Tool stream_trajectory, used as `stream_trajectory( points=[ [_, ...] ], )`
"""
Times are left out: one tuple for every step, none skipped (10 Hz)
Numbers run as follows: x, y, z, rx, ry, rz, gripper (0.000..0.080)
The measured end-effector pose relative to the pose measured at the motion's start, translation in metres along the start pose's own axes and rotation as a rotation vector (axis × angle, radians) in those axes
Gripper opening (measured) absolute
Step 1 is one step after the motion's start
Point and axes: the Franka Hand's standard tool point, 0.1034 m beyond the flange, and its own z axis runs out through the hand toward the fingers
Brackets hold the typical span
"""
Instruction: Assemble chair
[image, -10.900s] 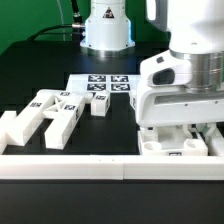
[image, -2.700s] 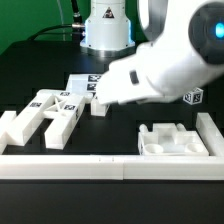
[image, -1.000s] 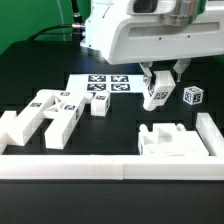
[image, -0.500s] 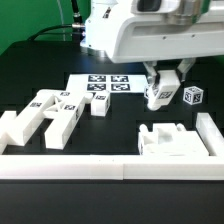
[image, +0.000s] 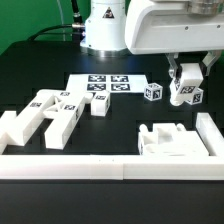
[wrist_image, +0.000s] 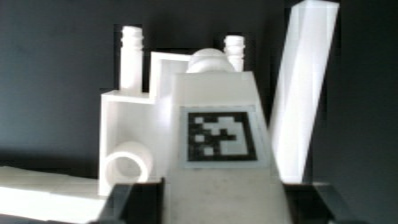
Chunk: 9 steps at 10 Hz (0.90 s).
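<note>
Gripping: my jaws are clamped on a tagged white bar (image: 186, 93), one finger on each of its sides.
Held part: the bar hangs tag-outward under the wrist, at the exterior view's right and behind the other chair pieces. I cannot tell whether its lower end touches the counter (image: 120, 128).
Wrist view: the bar (wrist_image: 222, 140) runs away from the jaws through the middle of the picture, with its square tag facing the camera.
Beyond the bar: a chunky white plate (wrist_image: 143, 110) with pegs and a round hole lies on the dark counter, and a long white side rail (wrist_image: 306, 80) lies beside it.
Same plate, exterior view: the plate (image: 170, 142) sits near the front, just inside the side rail (image: 210, 128).
Small cube: a tagged white cube (image: 152, 92) stands on the counter, near the held bar on the exterior view's left.
Marker board: it (image: 100, 82) lies flat at mid-counter, with a small white block (image: 100, 106) at its front edge.
Left cluster: several tagged white chair parts (image: 45, 112) lie bunched together.
Front rail: a long white rail (image: 100, 166) runs along the near edge.
</note>
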Motion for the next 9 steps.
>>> stream_trajectory(
  points=[
    [0.005,0.000,-0.001,0.001,0.042,0.000,0.0291],
    [0.013,-0.001,-0.002,0.003,0.154,-0.001,0.0291],
    [0.012,-0.003,0.000,0.014,0.184,0.012,0.0291],
    [0.022,-0.008,-0.003,0.024,0.262,0.025,0.0291],
    [0.028,-0.019,-0.006,0.015,0.342,0.020,0.0291],
    [0.023,-0.019,-0.001,0.016,0.314,0.010,0.0291],
    [0.023,-0.017,-0.001,0.017,0.313,0.013,0.0291],
    [0.022,-0.018,-0.001,0.017,0.312,0.012,0.0291],
    [0.023,-0.018,0.001,0.017,0.312,0.010,0.0291]
  ],
)
